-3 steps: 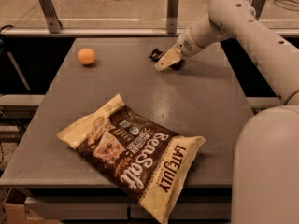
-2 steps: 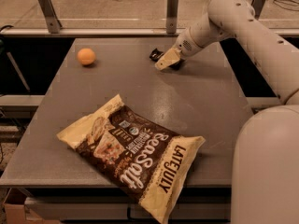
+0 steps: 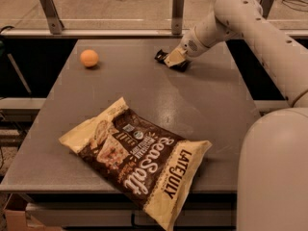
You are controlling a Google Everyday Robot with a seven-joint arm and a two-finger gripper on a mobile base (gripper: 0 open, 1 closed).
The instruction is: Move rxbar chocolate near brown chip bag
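Note:
The brown chip bag (image 3: 137,165) lies flat near the table's front edge, dark brown with cream-yellow ends and "Sea Salt" and "LATE JULY" lettering. My gripper (image 3: 173,59) is down at the table surface at the far middle, well behind the bag. A small black piece, the rxbar chocolate (image 3: 159,56), pokes out at the gripper's left side; most of it is hidden by the gripper. The white arm (image 3: 240,18) comes in from the right.
An orange ball (image 3: 89,58) sits at the far left of the grey table (image 3: 216,109). A rail with metal posts (image 3: 177,11) runs behind the table's back edge. My white base (image 3: 274,177) fills the lower right.

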